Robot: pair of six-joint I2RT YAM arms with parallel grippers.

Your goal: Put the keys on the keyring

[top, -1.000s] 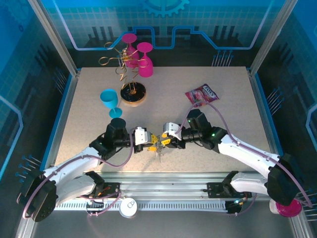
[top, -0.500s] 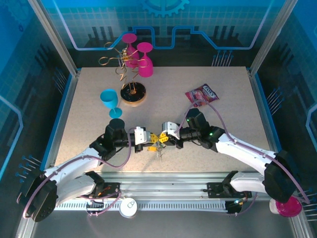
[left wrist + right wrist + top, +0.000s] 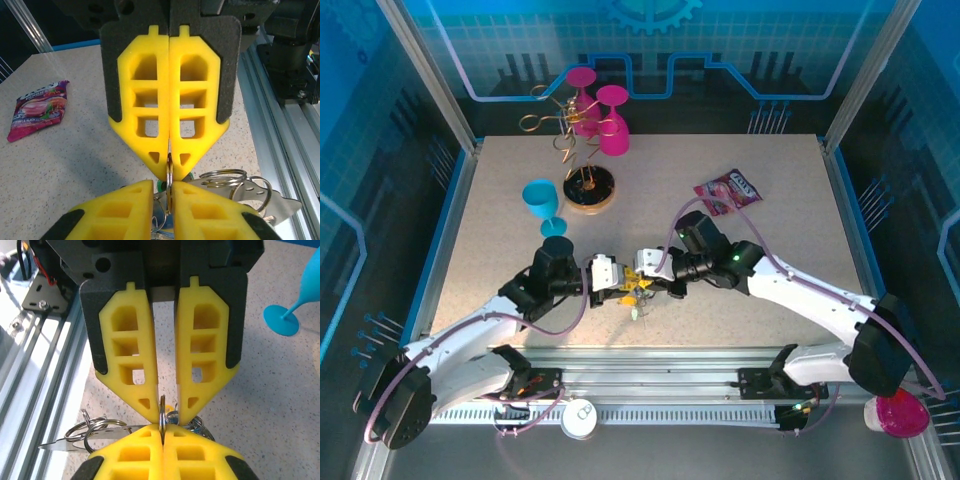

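top external view: the left gripper [image 3: 623,287] and the right gripper [image 3: 642,272] met tip to tip above the near middle of the table [image 3: 780,240], with the keys [image 3: 635,303] hanging just beneath the meeting point; a blue cup [image 3: 542,205], a gold wire stand [image 3: 582,172] and a sweet packet [image 3: 728,190] stood well apart from it.

right wrist view: the right gripper [image 3: 162,429] had its yellow fingers [image 3: 127,455] pressed together on the keyring [image 3: 162,409], which stood edge-on and rose from the seam between them; the left gripper [image 3: 165,412] faced it from above with a narrow gap between its tips; the ring's edge sat inside that gap, and no clamping contact could be confirmed; a silver key blade and small split rings [image 3: 92,432] hung to the left, over the rail.

left wrist view: the right gripper [image 3: 169,167] showed both pads closed flat against each other, the keyring [image 3: 169,196] running down from its tips into the slot of the left gripper [image 3: 162,186]; the ring lay close against one side of that slot; the keys [image 3: 260,197] lay just right of the fingers.
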